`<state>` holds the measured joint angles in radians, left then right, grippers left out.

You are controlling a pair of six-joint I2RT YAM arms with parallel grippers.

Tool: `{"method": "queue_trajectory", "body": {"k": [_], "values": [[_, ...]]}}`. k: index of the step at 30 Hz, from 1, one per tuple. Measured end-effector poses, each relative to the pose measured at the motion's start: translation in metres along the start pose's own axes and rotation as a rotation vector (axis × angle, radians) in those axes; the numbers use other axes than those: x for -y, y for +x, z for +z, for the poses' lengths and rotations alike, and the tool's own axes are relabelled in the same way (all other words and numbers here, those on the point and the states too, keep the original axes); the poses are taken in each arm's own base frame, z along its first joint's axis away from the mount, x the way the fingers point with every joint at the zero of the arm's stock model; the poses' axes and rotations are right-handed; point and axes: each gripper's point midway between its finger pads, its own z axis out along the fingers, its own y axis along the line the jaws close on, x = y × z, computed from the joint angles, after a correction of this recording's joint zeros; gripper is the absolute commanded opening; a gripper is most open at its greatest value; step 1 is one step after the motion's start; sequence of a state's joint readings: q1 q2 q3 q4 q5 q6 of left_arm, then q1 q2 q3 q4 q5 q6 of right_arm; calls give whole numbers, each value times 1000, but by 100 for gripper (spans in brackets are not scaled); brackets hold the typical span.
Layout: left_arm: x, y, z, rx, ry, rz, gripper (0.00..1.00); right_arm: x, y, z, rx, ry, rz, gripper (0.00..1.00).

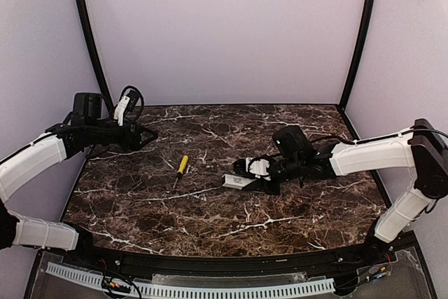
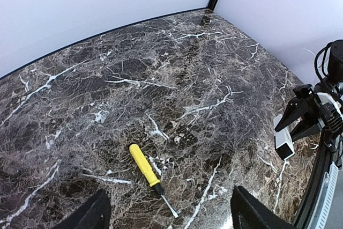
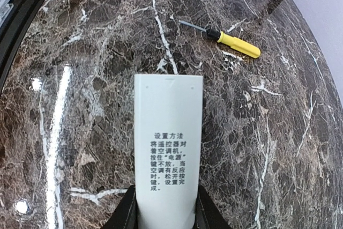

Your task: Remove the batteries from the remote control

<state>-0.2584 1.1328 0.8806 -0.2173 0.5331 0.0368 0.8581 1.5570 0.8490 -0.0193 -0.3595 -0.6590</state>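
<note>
The white remote control (image 3: 167,148) with small dark print is gripped at its near end between my right gripper's (image 3: 166,215) black fingers; its back faces the right wrist camera and its cover is closed. It also shows in the top view (image 1: 239,181), held just above the marble table, and at the right edge of the left wrist view (image 2: 283,142). The batteries are hidden. My left gripper (image 1: 148,136) hangs open and empty over the table's far left, its fingertips (image 2: 88,215) low in the left wrist view.
A yellow-handled screwdriver (image 1: 181,168) lies on the dark marble table (image 1: 210,215) left of the remote; it also shows in the left wrist view (image 2: 144,165) and the right wrist view (image 3: 236,44). Pale walls and black corner posts enclose the table.
</note>
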Motion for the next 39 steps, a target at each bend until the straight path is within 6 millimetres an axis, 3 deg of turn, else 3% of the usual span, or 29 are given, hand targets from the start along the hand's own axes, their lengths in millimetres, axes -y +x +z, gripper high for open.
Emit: {"method": "queue_trajectory", "body": {"k": [5, 12, 17, 20, 24, 29, 39], "values": [[8, -1, 9, 33, 48, 54, 70, 8, -18, -1, 63, 10, 47, 5], [35, -5, 32, 33, 195, 162, 70, 23, -45, -6, 138, 41, 52, 7], [73, -6, 40, 33, 350, 274, 70, 26, -50, -8, 150, 46, 56, 7], [97, -4, 42, 35, 431, 336, 70, 28, -55, -10, 156, 39, 58, 7], [117, 1, 42, 35, 489, 390, 78, 29, -66, -14, 188, 29, 55, 7], [138, 7, 42, 34, 538, 455, 81, 22, -75, -21, 215, -12, 61, 8], [167, 22, 49, 12, 580, 540, 78, 23, -98, -30, 269, -57, 73, 7]]}}
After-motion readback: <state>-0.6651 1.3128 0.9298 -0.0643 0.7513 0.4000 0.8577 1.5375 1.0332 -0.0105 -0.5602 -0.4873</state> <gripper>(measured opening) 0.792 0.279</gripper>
